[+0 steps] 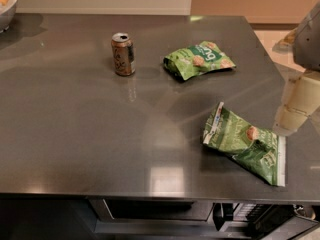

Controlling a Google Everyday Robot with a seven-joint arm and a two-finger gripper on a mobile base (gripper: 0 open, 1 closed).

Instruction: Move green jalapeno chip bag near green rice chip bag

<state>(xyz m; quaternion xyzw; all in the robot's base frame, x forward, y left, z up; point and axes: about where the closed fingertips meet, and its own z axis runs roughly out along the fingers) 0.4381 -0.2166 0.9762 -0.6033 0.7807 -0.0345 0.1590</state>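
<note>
The green jalapeno chip bag (246,144) is the larger, darker, wrinkly bag with white end strips. It lies flat near the front right of the grey table (90,134). The green rice chip bag (199,59) is smaller, bright green with white letters, and lies farther back, right of the table's middle. The two bags are well apart. My gripper (288,126) hangs at the right edge of the camera view, just right of and slightly above the jalapeno bag, holding nothing that I can see.
An opened tan drink can (123,54) stands upright left of the rice chip bag. A bowl (7,6) with fruit sits at the far left back corner. The table's front edge runs along the bottom, with dark equipment below it.
</note>
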